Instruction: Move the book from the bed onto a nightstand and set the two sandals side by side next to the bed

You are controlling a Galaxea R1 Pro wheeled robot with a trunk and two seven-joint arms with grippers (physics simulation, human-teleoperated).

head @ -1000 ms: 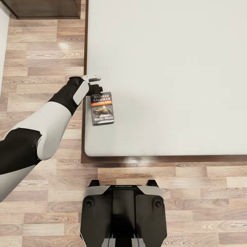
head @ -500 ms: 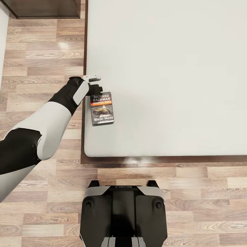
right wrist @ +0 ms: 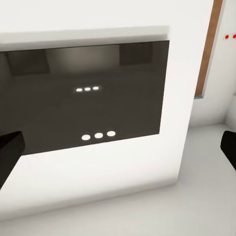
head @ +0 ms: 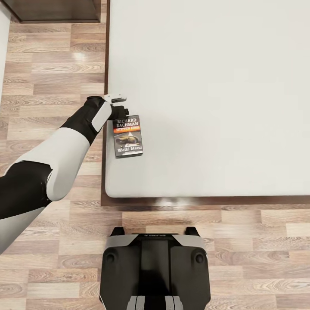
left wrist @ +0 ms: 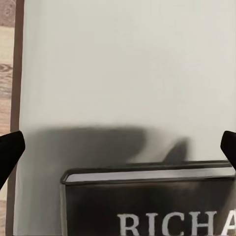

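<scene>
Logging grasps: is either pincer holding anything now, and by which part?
Nothing is held. The left pincer is open, straddling the top edge of the book on the bed; the right pincer is open too.

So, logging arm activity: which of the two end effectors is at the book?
The left end effector, open and straddling the book at the bed's edge; the right end effector faces a dark wall panel.
</scene>
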